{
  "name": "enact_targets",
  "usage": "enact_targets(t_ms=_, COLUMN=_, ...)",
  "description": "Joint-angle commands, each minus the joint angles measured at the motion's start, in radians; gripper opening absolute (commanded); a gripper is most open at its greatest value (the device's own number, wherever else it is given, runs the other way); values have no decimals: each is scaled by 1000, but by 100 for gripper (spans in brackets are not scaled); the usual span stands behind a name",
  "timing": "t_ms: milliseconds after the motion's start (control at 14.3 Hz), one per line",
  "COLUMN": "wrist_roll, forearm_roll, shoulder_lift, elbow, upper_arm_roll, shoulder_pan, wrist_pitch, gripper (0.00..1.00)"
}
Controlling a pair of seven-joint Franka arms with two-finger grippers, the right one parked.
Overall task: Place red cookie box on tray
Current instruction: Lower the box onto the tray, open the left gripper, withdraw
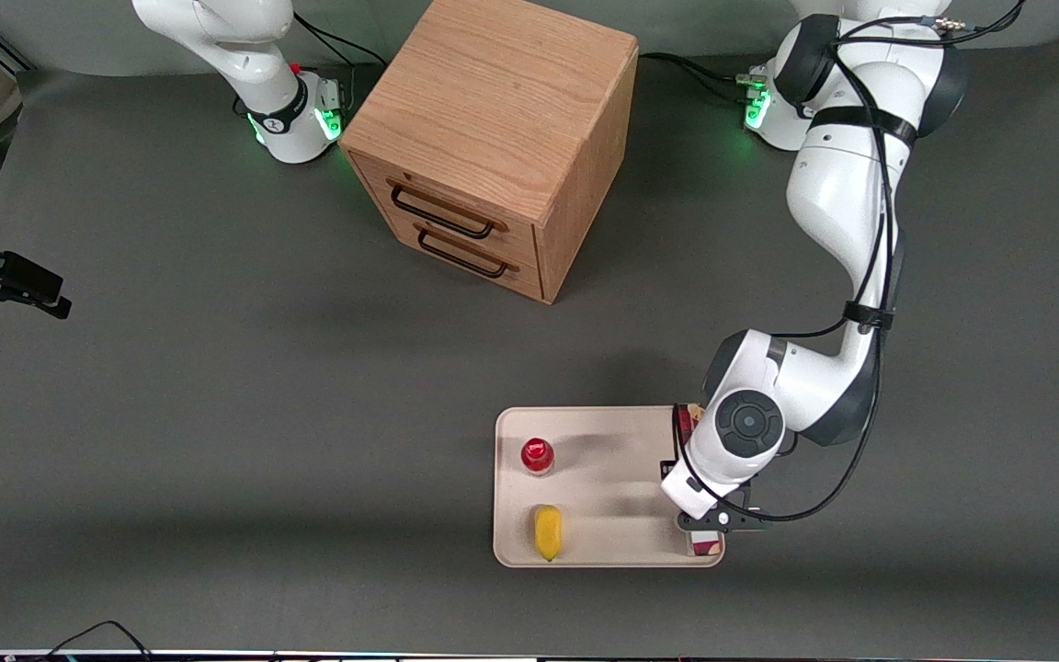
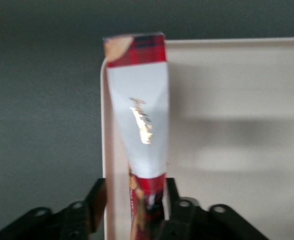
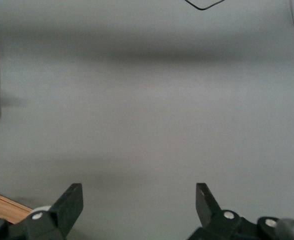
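Matte grey table (image 1: 217, 414); gripper (image 2: 135, 210) releasing slim glossy red cookie box (image 2: 139, 115).

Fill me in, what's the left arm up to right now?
The left arm's end effector is opening around the red cookie box over the tray, along the edge toward the working arm's end of the table. A red-capped bottle and a yellow item already sit on the tray. The box is being released.
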Motion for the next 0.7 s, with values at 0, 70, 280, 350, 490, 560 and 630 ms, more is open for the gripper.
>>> enact_targets(t_ms=0, wrist_roll=34, forearm_roll=13, shoulder_lift=-84, elbow=4, upper_arm_roll=-22, shoulder_pan=38, wrist_pitch=-137, gripper=100)
enact_targets(t_ms=70, wrist_roll=78, forearm_roll=4, shoulder_lift=-120, elbow=3, upper_arm_roll=-58, shoulder_pan=77, wrist_pitch=-185, gripper=100)
enact_targets(t_ms=280, wrist_roll=189, forearm_roll=-40, shoulder_lift=-217, elbow=1, upper_arm_roll=-103, shoulder_pan=161, wrist_pitch=-335, gripper=100)
enact_targets(t_ms=350, wrist_roll=207, forearm_roll=-51, shoulder_lift=-261, elbow=-15, upper_arm_roll=-95, shoulder_pan=167, wrist_pitch=-357, gripper=100)
enact_targets(t_ms=490, wrist_roll=232, forearm_roll=-73, shoulder_lift=-385, elbow=-135, upper_arm_roll=-63, shoulder_pan=193, wrist_pitch=-337, gripper=100)
enact_targets(t_ms=560, wrist_roll=270, forearm_roll=-79, shoulder_lift=-439, elbow=-193, upper_arm_roll=-43, shoulder_pan=203, wrist_pitch=-336, gripper=100)
enact_targets(t_ms=630, wrist_roll=299, forearm_roll=-82, shoulder_lift=-494, elbow=-247, upper_arm_roll=-22, shoulder_pan=204, wrist_pitch=-337, gripper=100)
